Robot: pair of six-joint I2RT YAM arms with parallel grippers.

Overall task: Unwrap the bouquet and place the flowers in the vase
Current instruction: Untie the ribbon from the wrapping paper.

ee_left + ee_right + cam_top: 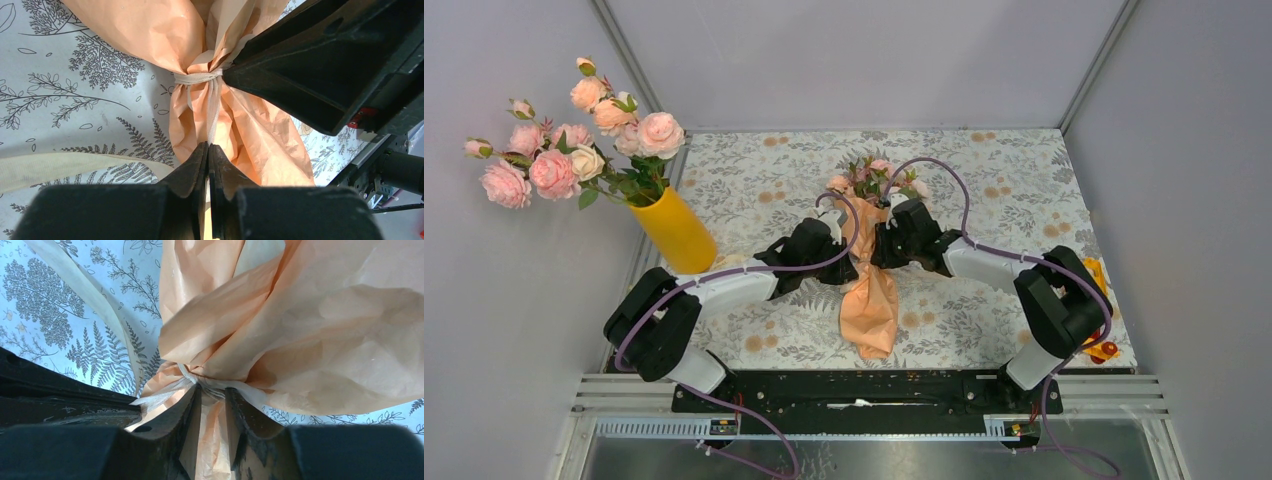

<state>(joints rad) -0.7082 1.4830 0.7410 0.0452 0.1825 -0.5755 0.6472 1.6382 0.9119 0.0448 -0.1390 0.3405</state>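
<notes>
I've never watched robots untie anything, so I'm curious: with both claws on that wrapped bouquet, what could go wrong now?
The left claw pinches only a thin tail of the ribbon; it might slip free, or a pull could tighten the knot. The right claw is closing on the ribbon's knot at the bouquet's crinkled paper neck, which could tear. The vase already holds big roses, so room looks tight.

The bouquet [869, 290] is lying mid-table [1004, 180], its flowers [874, 175] at the far end. The left gripper [208, 147] is sitting left of the ribbon [197, 78], the right gripper [212, 390] right. The vase [676, 232] is standing at the table's left edge.
</notes>
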